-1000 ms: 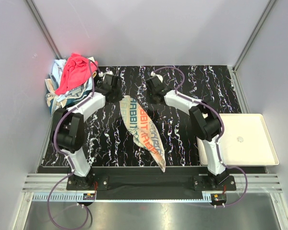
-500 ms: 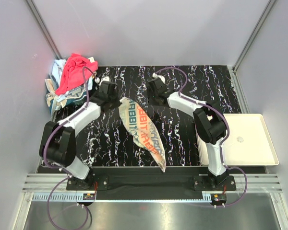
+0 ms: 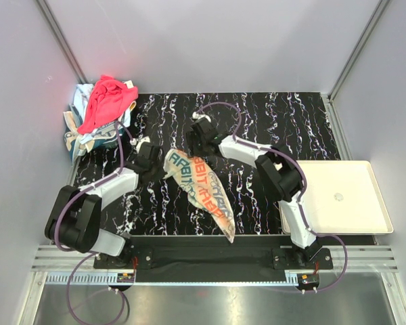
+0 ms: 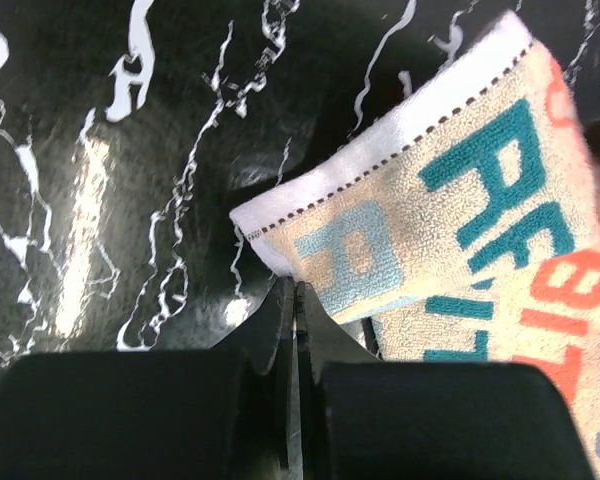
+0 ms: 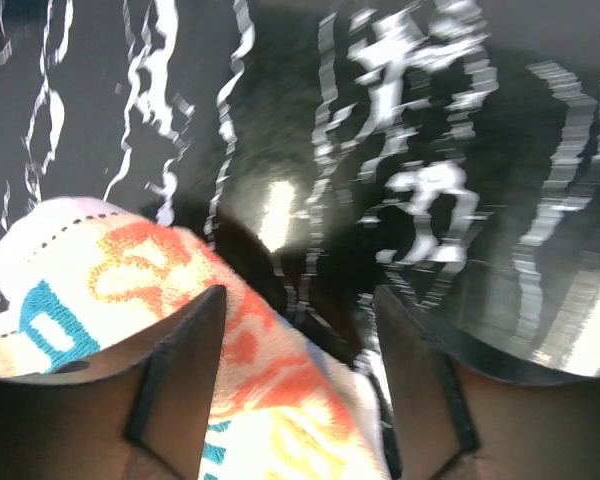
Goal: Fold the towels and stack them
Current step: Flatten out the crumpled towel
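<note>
Left fingers (image 4: pixel 295 300) closed, pinching the hem corner of the lettered towel (image 3: pixel 203 193). Right fingers (image 3: pixel 195 145) spread open, gripping nothing; the same towel's end lies between and under them. The rest of the towel trails back from both along the bench (image 3: pixel 271 122). Other towels (image 3: pixel 105 108) are heaped beyond my left fingers.
</note>
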### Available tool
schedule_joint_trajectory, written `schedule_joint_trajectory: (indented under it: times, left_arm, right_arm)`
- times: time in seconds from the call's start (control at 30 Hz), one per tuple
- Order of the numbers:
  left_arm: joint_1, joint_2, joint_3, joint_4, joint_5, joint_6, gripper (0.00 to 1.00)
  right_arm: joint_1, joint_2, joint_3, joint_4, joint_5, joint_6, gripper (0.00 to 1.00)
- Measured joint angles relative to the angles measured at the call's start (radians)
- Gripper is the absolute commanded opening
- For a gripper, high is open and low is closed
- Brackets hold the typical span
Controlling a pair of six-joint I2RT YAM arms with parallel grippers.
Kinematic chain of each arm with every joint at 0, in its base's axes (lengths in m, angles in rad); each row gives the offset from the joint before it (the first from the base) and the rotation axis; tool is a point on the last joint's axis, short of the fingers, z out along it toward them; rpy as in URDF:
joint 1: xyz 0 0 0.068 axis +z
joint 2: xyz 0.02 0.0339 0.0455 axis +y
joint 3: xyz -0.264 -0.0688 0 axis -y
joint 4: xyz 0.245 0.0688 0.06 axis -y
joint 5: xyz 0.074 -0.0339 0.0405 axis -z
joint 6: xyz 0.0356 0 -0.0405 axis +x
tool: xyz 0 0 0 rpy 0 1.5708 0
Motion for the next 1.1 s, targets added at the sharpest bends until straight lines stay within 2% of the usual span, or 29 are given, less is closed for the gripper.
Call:
schedule_joint_trajectory:
  times: [0.13,0.4,0.5,0.73,0.93,1.1]
  left_arm:
    - [0.000,-0.024,-0.008,0.001,-0.006,-0.001,0.00]
    - [0.000,-0.072,-0.007,-0.002,-0.007,0.006,0.00]
    - [0.000,-0.106,-0.001,-0.024,-0.007,0.015,0.00]
    - [-0.019,-0.219,0.040,-0.087,-0.010,0.031,0.00]
    - [-0.041,-0.298,0.064,-0.148,-0.017,0.038,0.00]
    - [-0.112,-0.383,0.166,-0.246,-0.050,0.061,0.00]
  right_arm:
    - [0.031,0.053,0.024,0.000,-0.005,-0.010,0.52]
    - [0.035,0.056,0.028,-0.003,0.008,-0.013,0.18]
    - [0.035,0.046,0.006,0.003,0.025,-0.013,0.10]
    - [0.035,-0.063,-0.074,-0.004,0.058,-0.012,0.02]
    - [0.035,-0.231,-0.136,-0.006,0.104,-0.012,0.00]
    - [0.053,-0.419,-0.188,-0.021,0.154,-0.038,0.00]
